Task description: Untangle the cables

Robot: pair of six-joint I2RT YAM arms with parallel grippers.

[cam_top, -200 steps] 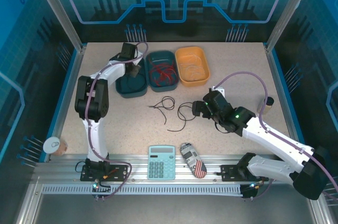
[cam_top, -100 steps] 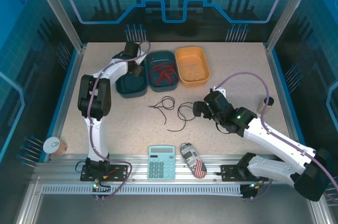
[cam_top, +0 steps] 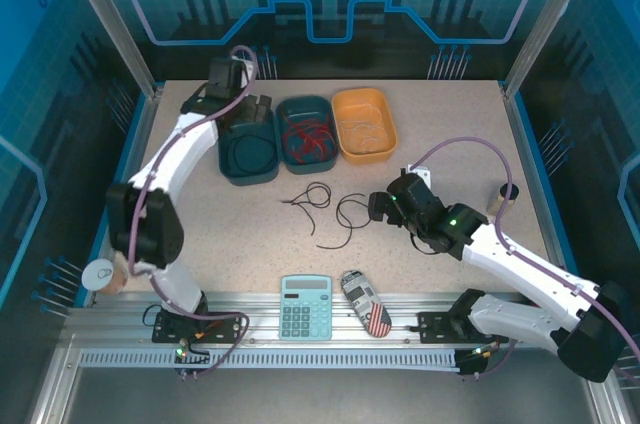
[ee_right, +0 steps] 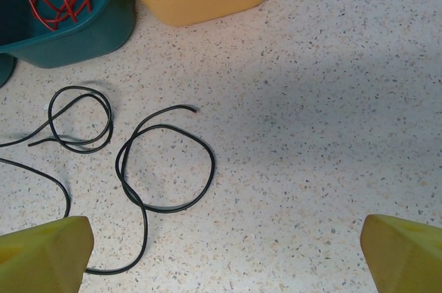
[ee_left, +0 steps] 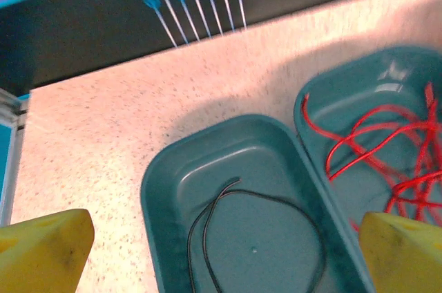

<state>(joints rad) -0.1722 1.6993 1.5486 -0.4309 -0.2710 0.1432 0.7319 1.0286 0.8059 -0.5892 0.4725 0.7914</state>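
Left end effector (ee_left: 221, 255): spread wide, grips nothing, hovers over the left teal tray (ee_left: 207, 148) at the far side of the bench (ee_left: 103, 134). 1 black cable (ee_left: 219, 192) lying looped inside that tray. Red cables (ee_left: 373, 148) heaped in the middle teal tray (ee_left: 345, 65) just beside it; pale cables (cam_top: 368, 129) in the orange tray (cam_top: 362, 93), 3rd in the row. Right end effector (ee_right: 221, 255): fingers equally far apart, empty, hangs above the open middle of the bench. Loose black cables (ee_right: 166, 168) below and left of it, curled in loops on the bench, apart from the trays, touching neither end effector.
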